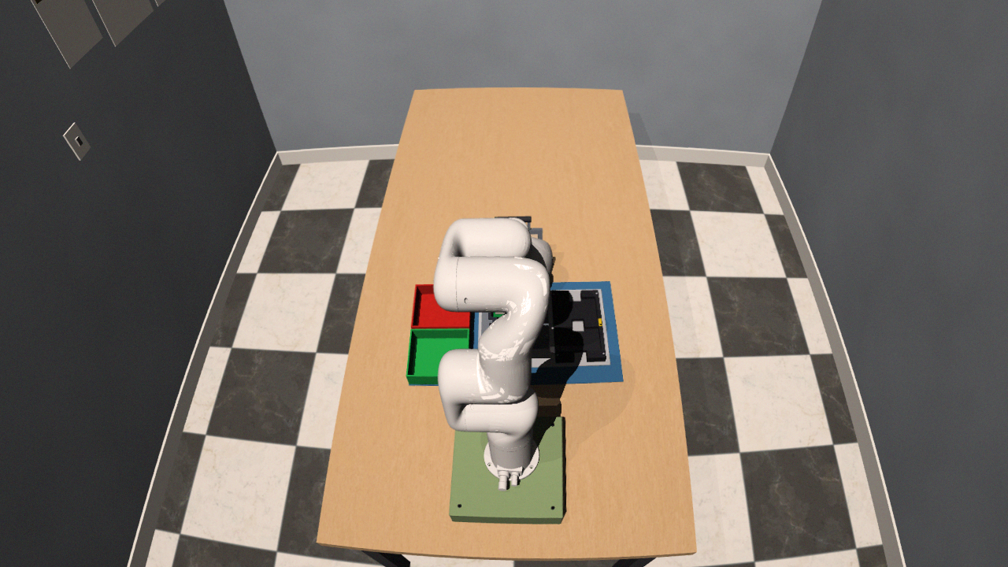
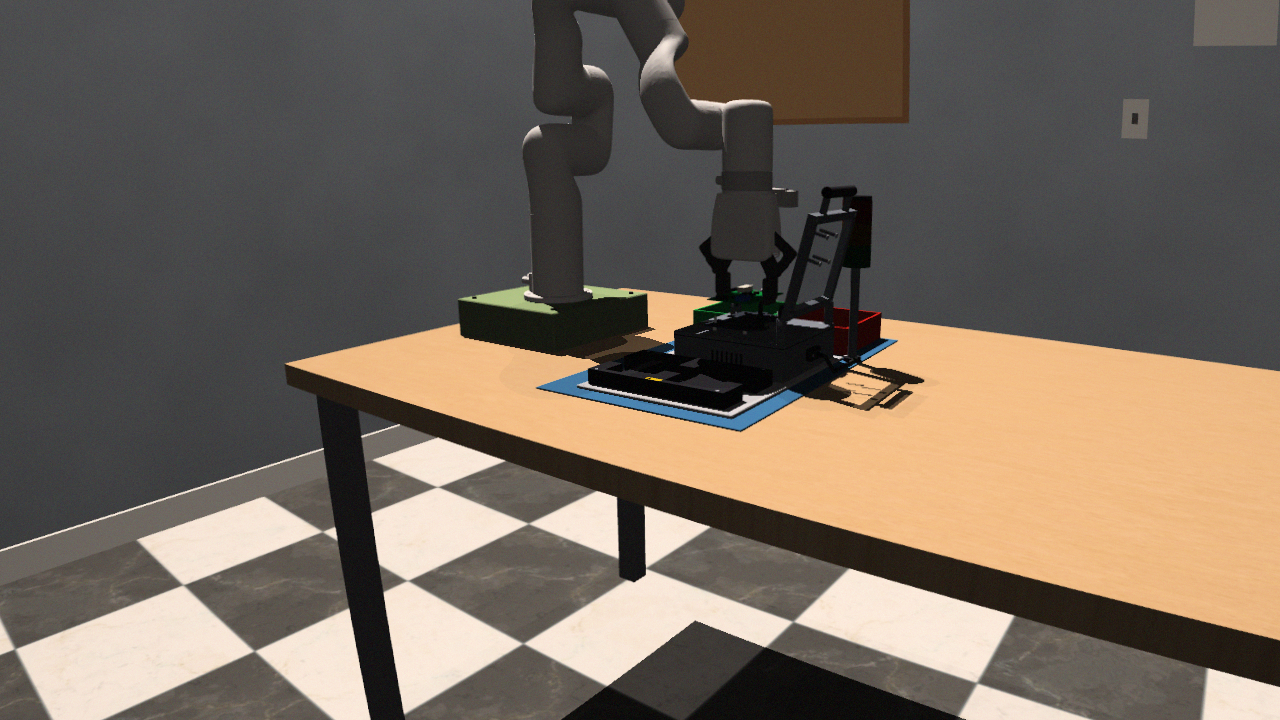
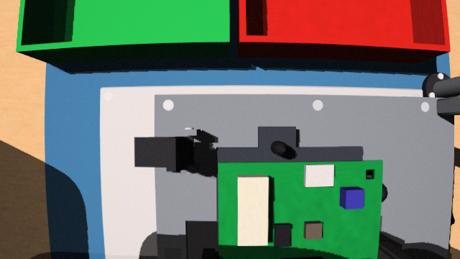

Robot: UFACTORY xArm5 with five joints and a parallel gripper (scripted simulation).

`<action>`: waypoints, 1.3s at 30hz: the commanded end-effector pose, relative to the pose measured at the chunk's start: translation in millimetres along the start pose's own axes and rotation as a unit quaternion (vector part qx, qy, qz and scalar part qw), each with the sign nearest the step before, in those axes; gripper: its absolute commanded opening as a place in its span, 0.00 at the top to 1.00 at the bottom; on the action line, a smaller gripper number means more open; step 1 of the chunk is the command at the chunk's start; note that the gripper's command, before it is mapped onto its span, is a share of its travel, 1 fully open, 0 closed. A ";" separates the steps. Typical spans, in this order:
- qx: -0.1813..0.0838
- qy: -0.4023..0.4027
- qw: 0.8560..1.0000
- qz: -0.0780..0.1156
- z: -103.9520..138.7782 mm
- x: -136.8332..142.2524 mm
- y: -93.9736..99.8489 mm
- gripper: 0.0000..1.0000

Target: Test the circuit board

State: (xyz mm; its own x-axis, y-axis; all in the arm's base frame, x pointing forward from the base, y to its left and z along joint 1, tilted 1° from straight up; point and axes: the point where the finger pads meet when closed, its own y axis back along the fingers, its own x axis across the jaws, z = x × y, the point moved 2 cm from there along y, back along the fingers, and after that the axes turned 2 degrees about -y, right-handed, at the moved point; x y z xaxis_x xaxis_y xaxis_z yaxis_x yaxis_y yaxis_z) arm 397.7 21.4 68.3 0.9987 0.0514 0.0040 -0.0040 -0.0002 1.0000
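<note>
My gripper (image 2: 746, 291) is shut on the green circuit board (image 3: 291, 208) by its edges and holds it flat, component side up, low over the black tester (image 2: 751, 351). The board's long cream-white connector (image 3: 253, 210) lies on the left in the wrist view. A black post (image 3: 283, 149) stands just beyond the board's upper edge there. The tester's pins are hidden under the board, so their fit in the holes cannot be seen. The lid (image 2: 830, 215) stands open, tilted back. The signal light (image 2: 860, 232) looks unlit. The fingertips are not clear in the wrist view.
The green bin (image 1: 436, 356) (image 3: 144, 21) and red bin (image 1: 440, 311) (image 3: 323, 21) stand side by side beyond the tester. The black tray (image 1: 595, 345) (image 2: 698, 390) sits on the tester's other side. The raised lid and light stand close to the gripper.
</note>
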 end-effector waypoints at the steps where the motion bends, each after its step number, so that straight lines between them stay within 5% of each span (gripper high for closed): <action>1: 0.000 0.000 1.000 0.002 -0.1 1.6 -4.4 0.21; 39: 0.000 0.000 1.000 0.002 -0.5 1.6 -19.3 0.21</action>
State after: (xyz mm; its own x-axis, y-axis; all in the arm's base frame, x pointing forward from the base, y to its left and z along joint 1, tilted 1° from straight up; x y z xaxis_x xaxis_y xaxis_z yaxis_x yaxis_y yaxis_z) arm 398.0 21.9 47.9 0.9987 0.0513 0.0045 -0.0045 -0.0002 1.0000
